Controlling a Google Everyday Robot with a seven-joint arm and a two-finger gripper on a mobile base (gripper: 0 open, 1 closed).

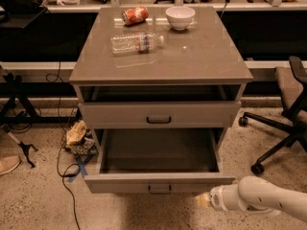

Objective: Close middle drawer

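The middle drawer (158,182) is pulled far out from the grey-taupe cabinet. Its plain grey tray is empty, and a small black bar handle (159,189) sits on its flat front. The upper drawer (158,115) above it stands slightly out, with a dark gap under the tabletop. The lowest drawer is hidden beneath the open one. My white arm (261,199) comes in from the lower right. My gripper (203,201) is at its left end, just below and in front of the right part of the middle drawer's front.
On the cabinet top (201,56) lie a plastic bottle (136,42), a red can (135,15) and a white bowl (180,17). An office chair (283,114) stands to the right. Cables and a crumpled bag (76,133) lie on the floor to the left.
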